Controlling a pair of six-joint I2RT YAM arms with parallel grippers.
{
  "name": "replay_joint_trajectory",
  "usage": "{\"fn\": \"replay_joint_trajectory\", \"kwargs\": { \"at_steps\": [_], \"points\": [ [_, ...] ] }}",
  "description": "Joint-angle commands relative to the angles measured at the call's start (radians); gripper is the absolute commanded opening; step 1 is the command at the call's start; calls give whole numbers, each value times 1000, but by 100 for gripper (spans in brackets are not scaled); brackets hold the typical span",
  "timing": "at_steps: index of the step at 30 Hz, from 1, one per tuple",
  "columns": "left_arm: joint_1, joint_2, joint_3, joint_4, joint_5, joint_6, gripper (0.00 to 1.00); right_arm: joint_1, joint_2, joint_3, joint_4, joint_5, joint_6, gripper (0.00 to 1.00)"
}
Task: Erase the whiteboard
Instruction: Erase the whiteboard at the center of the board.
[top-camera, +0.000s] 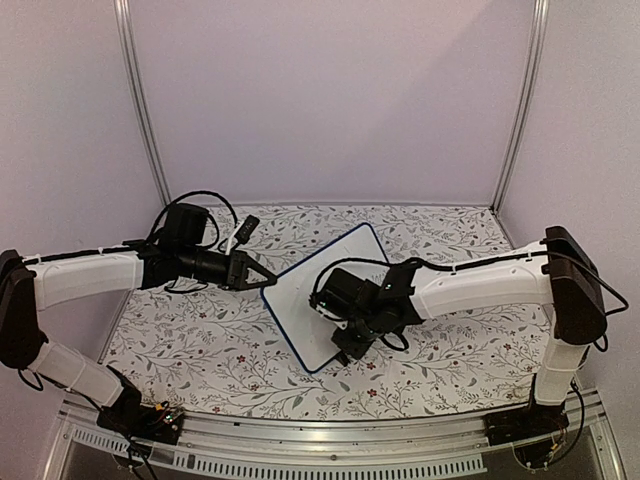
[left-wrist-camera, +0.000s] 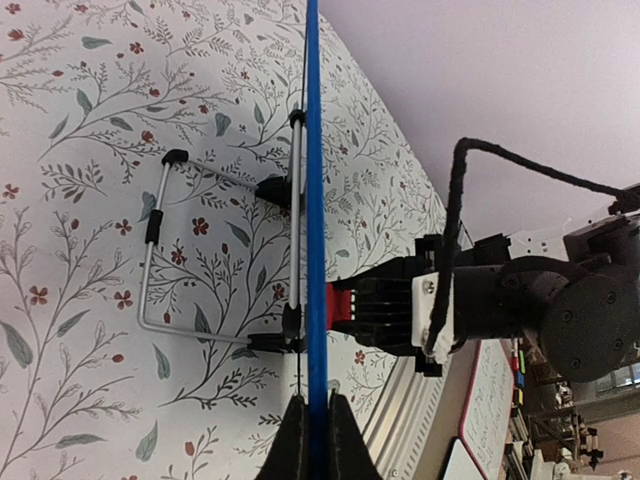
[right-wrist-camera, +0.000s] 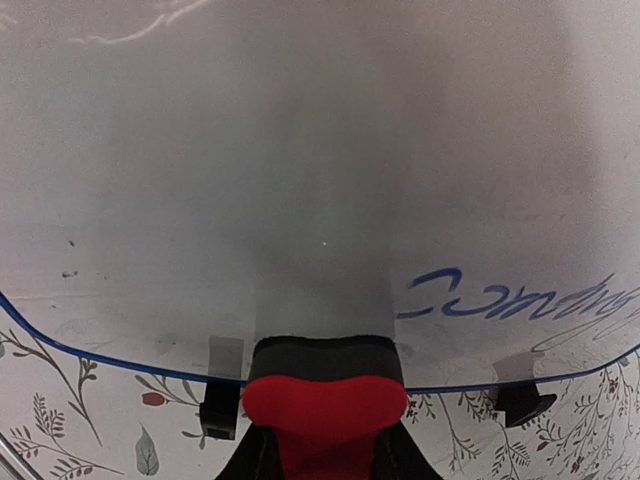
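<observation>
Whiteboard (top-camera: 330, 290) stands propped on a wire stand (left-wrist-camera: 160, 250) at the middle of the floral table (top-camera: 200, 350). The left gripper (top-camera: 268, 280) pinches tight on its left blue-framed edge. The right gripper (top-camera: 352, 348) clamps a red eraser block (right-wrist-camera: 325, 405), which is pressed to the board's face by its near edge, left of blue handwriting (right-wrist-camera: 510, 300).

We list: left arm (top-camera: 85, 275) and right arm (top-camera: 480, 285), white shells, black joints, loose black cables; left pincer (left-wrist-camera: 311, 440), right pincer (right-wrist-camera: 322, 460), black fingers.
</observation>
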Motion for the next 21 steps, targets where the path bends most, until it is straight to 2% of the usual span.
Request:
{"fn": "replay_joint_trajectory", "kwargs": {
  "at_steps": [1, 16, 21],
  "points": [
    [-9, -14, -1, 25, 66, 8, 0, -16, -16, -61, 35, -30, 24, 25],
    [-9, -16, -3, 24, 63, 9, 0, -54, 8, 119, 28, 14, -46, 25],
    [-9, -20, -3, 25, 62, 8, 0, -61, 25, 128, 29, 8, -56, 25]
  ]
}}
